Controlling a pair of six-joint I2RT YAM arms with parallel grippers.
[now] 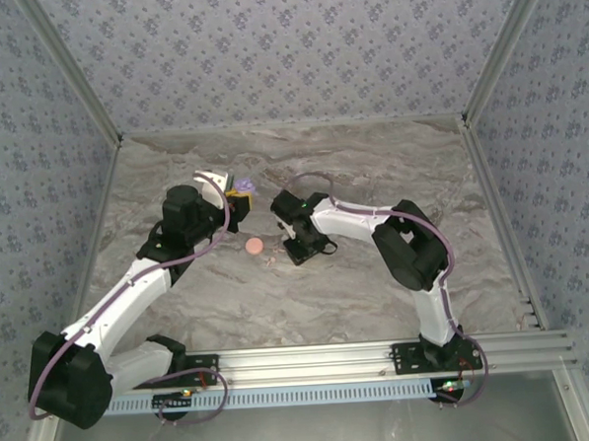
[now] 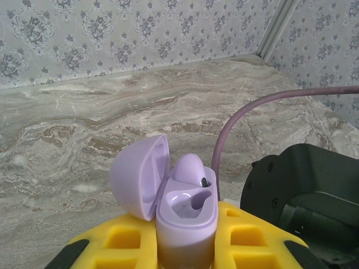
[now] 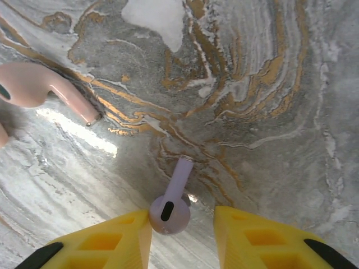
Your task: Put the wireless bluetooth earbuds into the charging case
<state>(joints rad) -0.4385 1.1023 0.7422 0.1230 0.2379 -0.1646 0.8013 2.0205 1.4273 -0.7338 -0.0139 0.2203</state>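
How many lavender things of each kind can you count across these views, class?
Lavender charging case: 1
Lavender earbuds: 2 (one seated in the case, one lying on the table at)
Total: 3

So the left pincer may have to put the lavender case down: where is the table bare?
Bare marble: the patch between the right arm and the right rail, the strip along the back wall, and the near middle ahead of the base rail. Crowded: the centre, where the salmon-pink case, pink earbud and lavender earbud lie by the right pincer.
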